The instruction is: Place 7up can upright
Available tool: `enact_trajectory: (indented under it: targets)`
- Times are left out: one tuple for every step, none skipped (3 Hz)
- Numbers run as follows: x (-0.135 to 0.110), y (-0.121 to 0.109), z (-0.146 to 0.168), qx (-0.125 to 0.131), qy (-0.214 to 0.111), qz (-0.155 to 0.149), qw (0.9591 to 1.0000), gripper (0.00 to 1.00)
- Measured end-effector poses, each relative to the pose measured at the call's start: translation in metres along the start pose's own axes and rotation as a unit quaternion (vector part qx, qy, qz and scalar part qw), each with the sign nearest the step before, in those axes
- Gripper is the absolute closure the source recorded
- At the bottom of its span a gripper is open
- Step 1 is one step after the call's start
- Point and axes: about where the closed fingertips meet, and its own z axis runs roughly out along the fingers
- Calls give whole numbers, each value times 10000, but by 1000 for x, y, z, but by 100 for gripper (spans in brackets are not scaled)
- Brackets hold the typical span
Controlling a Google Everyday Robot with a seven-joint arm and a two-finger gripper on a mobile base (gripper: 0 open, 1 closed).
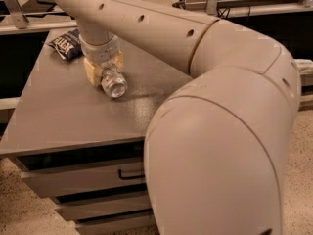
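The 7up can (114,84) lies on its side on the grey cabinet top (58,121), with its shiny metal end facing the camera. My gripper (105,75) comes down from the arm above and is over the can's rear part. One tan finger (92,72) presses on the can's left side. The other finger (119,61) is on its right side. The gripper is closing on the can, which still rests on the surface.
A dark blue crinkled chip bag (66,43) lies at the back left of the cabinet top. Drawers (122,173) sit below the front edge. My bulky arm (220,131) fills the right side of the view. Shelving stands behind.
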Motion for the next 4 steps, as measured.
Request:
enact_trajectory:
  targets:
    - [-1,-6,-12,219,-127,-22,9997,64]
    - [6,-17,-40,262,-623,-186,9975,87]
    - [25,-27,-66,60,-1387,-531,9889,100]
    - [42,-23,-70,-456,-2071,-815,9739,100]
